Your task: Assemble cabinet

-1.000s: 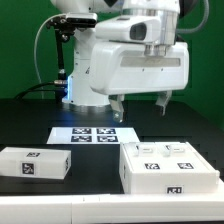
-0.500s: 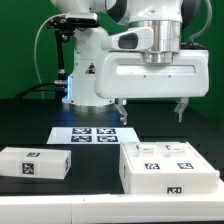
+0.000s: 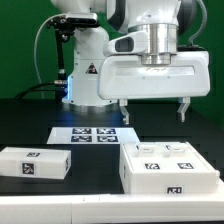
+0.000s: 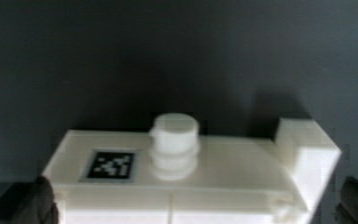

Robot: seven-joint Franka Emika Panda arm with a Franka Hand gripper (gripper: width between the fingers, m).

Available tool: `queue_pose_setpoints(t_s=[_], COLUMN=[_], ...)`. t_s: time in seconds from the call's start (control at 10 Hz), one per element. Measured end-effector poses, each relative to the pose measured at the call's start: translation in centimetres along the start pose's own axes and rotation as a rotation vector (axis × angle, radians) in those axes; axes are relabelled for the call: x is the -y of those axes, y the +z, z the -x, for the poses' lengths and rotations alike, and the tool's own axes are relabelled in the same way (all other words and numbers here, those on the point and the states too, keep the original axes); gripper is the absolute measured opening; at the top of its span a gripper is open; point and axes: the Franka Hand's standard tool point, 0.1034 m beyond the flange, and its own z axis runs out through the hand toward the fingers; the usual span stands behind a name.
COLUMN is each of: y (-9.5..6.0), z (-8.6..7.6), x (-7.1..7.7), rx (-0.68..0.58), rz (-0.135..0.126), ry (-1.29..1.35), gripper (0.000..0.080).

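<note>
Cabinet (image 3: 165,172) not yet together, in two white pieces. Big box (image 3: 160,158) low on the exterior view's right, near the table's front edge. Small block (image 3: 35,163) well apart on that view's left.

From the wrist, a white part with a round peg (image 4: 172,145) sticking out sideways from one face, a square tag (image 4: 108,165) just beside it and a raised block (image 4: 300,140) at one end. Most likely the big box from above.

Over it, gripper (image 3: 154,108) hanging with jaws spread wide, nothing between them, touching nothing. Behind, marker board (image 3: 90,135) flat on the black table (image 3: 30,120).

Step in hand, by the look of it: lining up for a grasp on the big box. Centre first, then straight down. Keep fingers clear of peg and raised block, and close on flat side walls only.
</note>
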Motion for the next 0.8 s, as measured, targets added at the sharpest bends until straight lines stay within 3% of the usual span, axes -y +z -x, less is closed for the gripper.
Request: queue_pose_setpoints(t_s=[0.1,0.2,0.5,0.6,0.8], y=[0.3,0.1,0.7,2.4,5.3], z=[0.4,-0.2,0.1,1.6,2.7], x=[-0.6,-0.4,0.1,0.0,-2.5], rx=[0.011,-0.021,-0.223,-0.184,-0.16], rz=[0.002,-0.002,-0.008,0.008,0.044], ry=[0.044,0.034,0.079,0.071,0.042], gripper=[0.0796,0.0796,0.0796,0.0796,0.0796])
